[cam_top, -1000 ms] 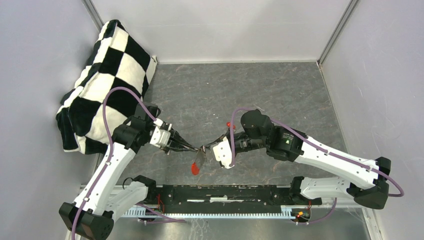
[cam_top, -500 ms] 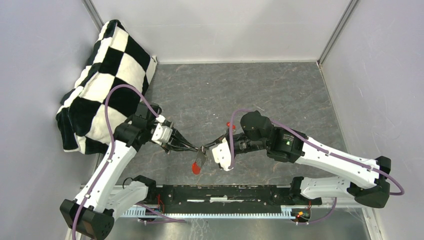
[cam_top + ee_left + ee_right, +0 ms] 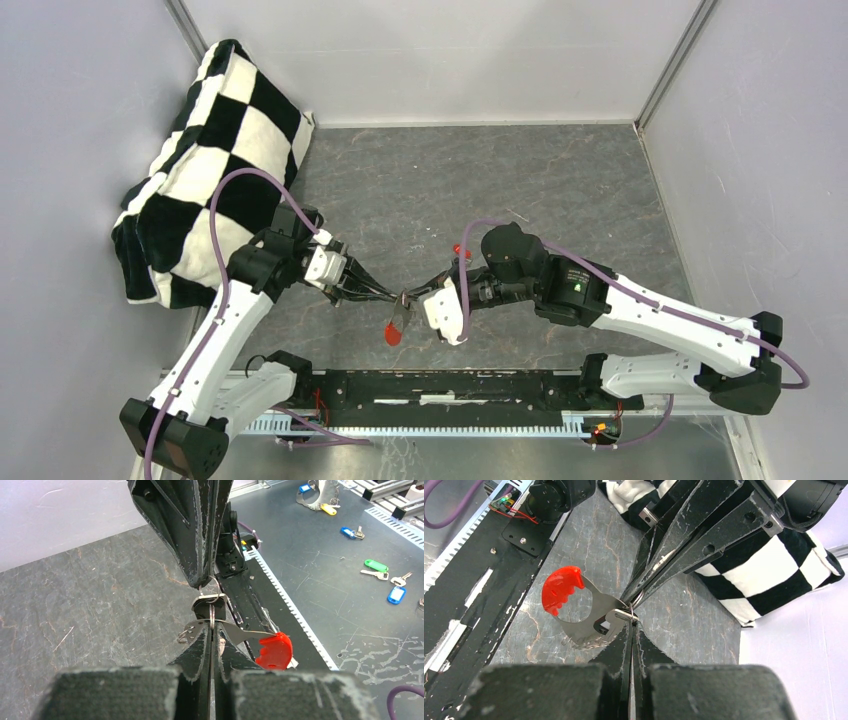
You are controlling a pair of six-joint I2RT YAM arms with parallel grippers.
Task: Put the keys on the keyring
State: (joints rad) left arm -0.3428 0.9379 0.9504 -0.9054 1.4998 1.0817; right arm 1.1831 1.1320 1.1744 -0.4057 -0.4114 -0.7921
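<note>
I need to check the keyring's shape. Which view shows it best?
Right wrist: the keyring shows broadside, red band and grey arc both clear. Left wrist sees it foreshortened; top external shows it small and narrow.

The desk (image 3: pixel 520 170) has a dark grey top with lighter, stone-like veining and fine scratches. Pale walls close it on the left, far and right sides.

A black-and-white checkered cushion (image 3: pixel 205 150) lies on the far left part of the desk. It leans against the left wall and reaches into the far left corner.

A long black mounting plate (image 3: pixel 450 388) lies flat along the near edge and runs from left to right. Just nearer than the plate, a white toothed strip (image 3: pixel 420 425) runs parallel to it.
</note>
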